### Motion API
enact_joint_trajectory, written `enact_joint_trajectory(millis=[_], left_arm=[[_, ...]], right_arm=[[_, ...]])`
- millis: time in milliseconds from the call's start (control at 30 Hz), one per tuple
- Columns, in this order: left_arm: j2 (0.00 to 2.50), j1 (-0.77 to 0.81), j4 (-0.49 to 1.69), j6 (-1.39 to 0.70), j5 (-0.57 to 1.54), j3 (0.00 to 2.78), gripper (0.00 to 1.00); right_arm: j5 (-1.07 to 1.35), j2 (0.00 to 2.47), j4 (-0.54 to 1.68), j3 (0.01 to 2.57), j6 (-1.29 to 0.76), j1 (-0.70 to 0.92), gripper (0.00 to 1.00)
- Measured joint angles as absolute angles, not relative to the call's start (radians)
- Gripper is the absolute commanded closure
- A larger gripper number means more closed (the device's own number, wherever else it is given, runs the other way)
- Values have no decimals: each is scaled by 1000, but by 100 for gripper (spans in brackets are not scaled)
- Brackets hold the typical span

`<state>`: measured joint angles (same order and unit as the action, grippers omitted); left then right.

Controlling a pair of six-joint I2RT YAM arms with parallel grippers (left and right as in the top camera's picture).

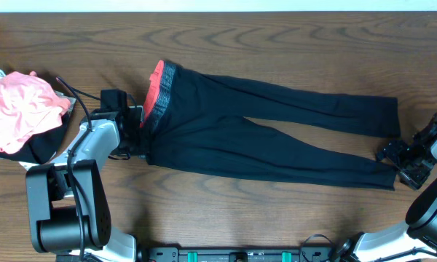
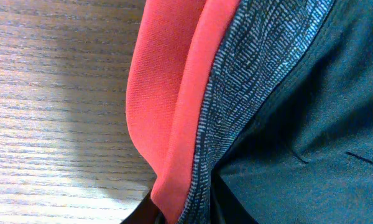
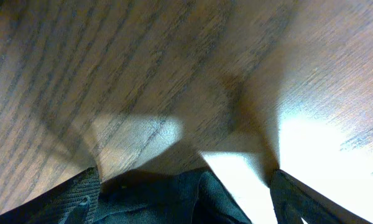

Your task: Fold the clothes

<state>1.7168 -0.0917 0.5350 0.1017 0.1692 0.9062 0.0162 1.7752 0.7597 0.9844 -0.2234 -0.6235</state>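
I have the leggings [image 1: 226, 135] lying flat across the middle of the worktop [image 1: 277, 44], the waistband [image 1: 162, 94] at the left end and the two narrow legs running out to the right. The left gripper [image 1: 138, 127] sits at the lower corner of the waistband. On its wrist camera the coral edge [image 2: 168, 93] and grey band fill the picture, and I cannot tell whether the jaws are open or closed on the cloth. The right gripper [image 1: 402, 164] is at the ankle end of the nearer leg, its fingers [image 3: 74, 199] spread wide with black fabric lying loose between them, so it is open. A crumpled pink garment [image 1: 18, 109] lies at the far left edge.
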Motion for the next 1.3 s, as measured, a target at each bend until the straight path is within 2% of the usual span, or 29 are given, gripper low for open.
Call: enact_joint_trajectory(millis=[567,900,1100,1167,1267,1300], left_arm=[[1717,-92,536,78,174,906,80],[1717,-92,536,71,175,906,79],[1717,-92,536,57,176,906,78],[1717,-92,536,56,177,906,78],[1717,-92,537,55,177,906,78],[1717,-92,538,53,177,906,78]], right_arm=[[51,1773,809,983,-224,-624,18],[118,1769,866,983,-224,-624,13],[137,1770,903,979,-224,-624,14],[138,1769,905,979,-224,-624,18],[135,1770,908,976,-224,-624,32],[135,1770,908,975,-224,-624,34]])
